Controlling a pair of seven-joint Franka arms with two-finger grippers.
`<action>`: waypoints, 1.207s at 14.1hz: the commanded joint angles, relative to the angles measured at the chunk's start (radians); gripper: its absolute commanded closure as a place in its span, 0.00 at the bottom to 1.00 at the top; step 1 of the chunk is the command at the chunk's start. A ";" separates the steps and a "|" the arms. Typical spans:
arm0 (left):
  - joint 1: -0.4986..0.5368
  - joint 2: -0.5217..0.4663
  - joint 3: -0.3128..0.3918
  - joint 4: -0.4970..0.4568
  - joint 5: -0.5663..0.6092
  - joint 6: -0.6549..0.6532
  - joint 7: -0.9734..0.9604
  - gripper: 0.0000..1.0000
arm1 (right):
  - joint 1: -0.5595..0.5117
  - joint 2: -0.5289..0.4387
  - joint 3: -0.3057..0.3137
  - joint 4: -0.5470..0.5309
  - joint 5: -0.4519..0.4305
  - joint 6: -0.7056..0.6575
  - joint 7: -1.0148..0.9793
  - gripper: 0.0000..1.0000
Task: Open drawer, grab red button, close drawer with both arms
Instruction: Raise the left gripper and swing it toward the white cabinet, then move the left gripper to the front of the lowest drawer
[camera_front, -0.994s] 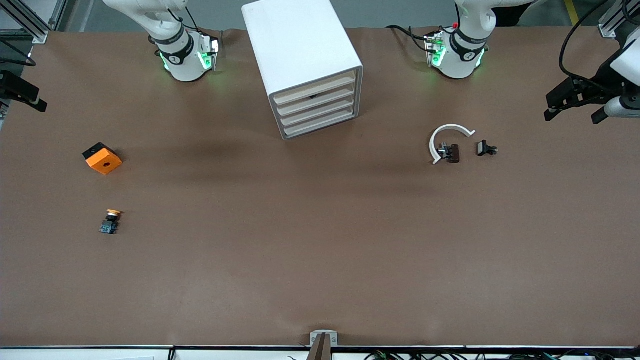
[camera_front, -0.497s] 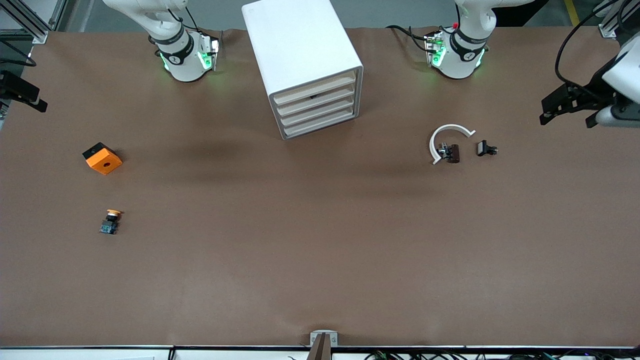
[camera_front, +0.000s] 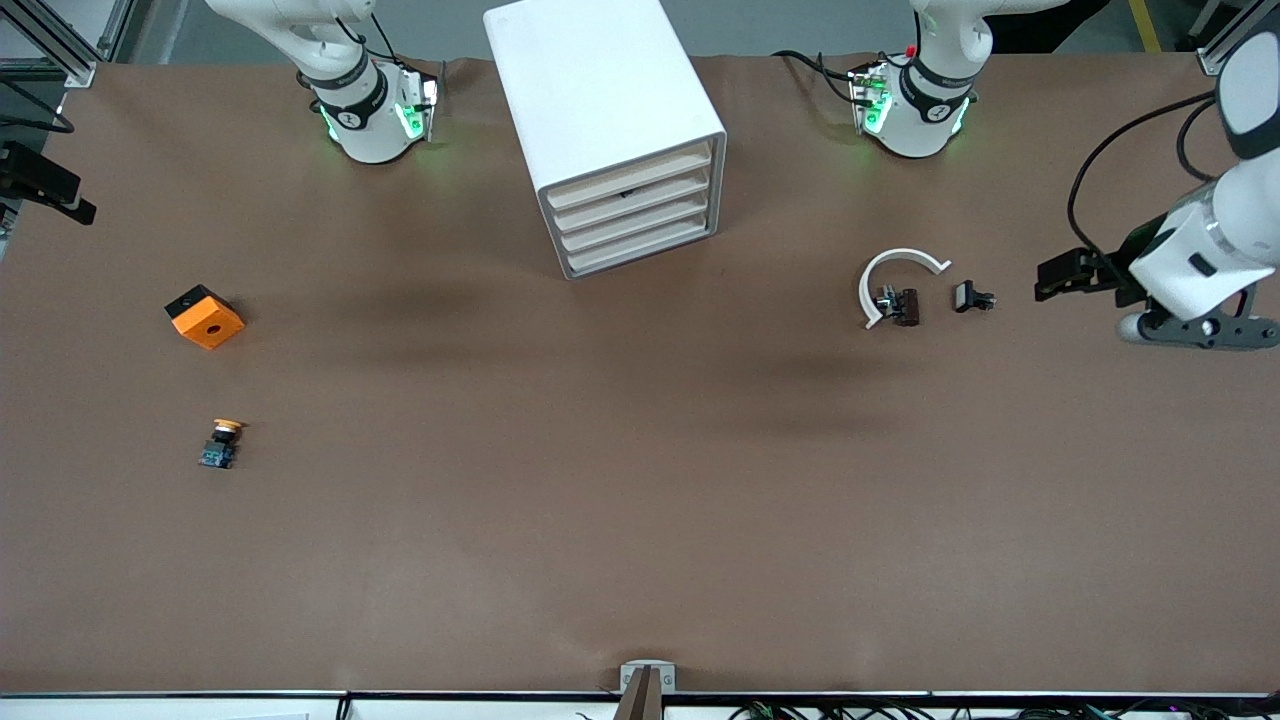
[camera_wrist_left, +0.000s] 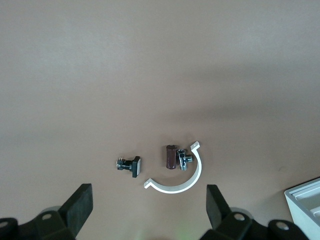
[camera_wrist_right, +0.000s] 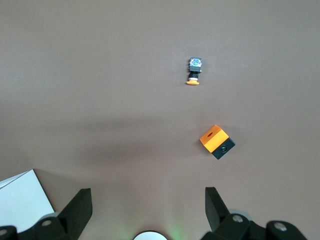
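**Both grippers open, drawers shut, red button out of sight**

Brown matting covers the table (camera_front: 640, 520). A white drawer cabinet (camera_front: 610, 110) stands between the two arm bases, and all four of its drawers (camera_front: 632, 215) are pushed in. The red-capped button shows in no view (a dark spot sits in the slit under the top drawer, too small to identify).

The left gripper (camera_wrist_left: 148, 202) hangs over bare table at the left arm's end, its fingers (camera_wrist_left: 80, 202) spread wide with nothing between them. Lying apart from it on the table are a small black part (camera_front: 970, 297), a small brown part (camera_front: 905, 306) and a white curved strip (camera_front: 880, 275) that arcs around the brown part.

The right gripper (camera_wrist_right: 147, 202) hangs over the right arm's end of the table, its jaws also wide apart and empty. On the table at that end lie an orange cube (camera_front: 205, 318) with a hole and, nearer to the front camera, a pushbutton with an orange-yellow cap (camera_front: 221, 443), the two well apart.
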 joint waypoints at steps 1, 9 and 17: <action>-0.015 0.068 -0.011 0.019 0.014 0.027 -0.019 0.00 | -0.007 -0.027 0.011 -0.025 0.006 0.009 -0.007 0.00; -0.131 0.223 -0.022 0.025 0.003 0.130 -0.300 0.00 | -0.009 -0.026 0.008 -0.025 0.008 0.009 -0.007 0.00; -0.276 0.317 -0.022 0.100 -0.103 0.106 -0.750 0.00 | -0.010 -0.026 0.007 -0.025 -0.001 0.012 -0.009 0.00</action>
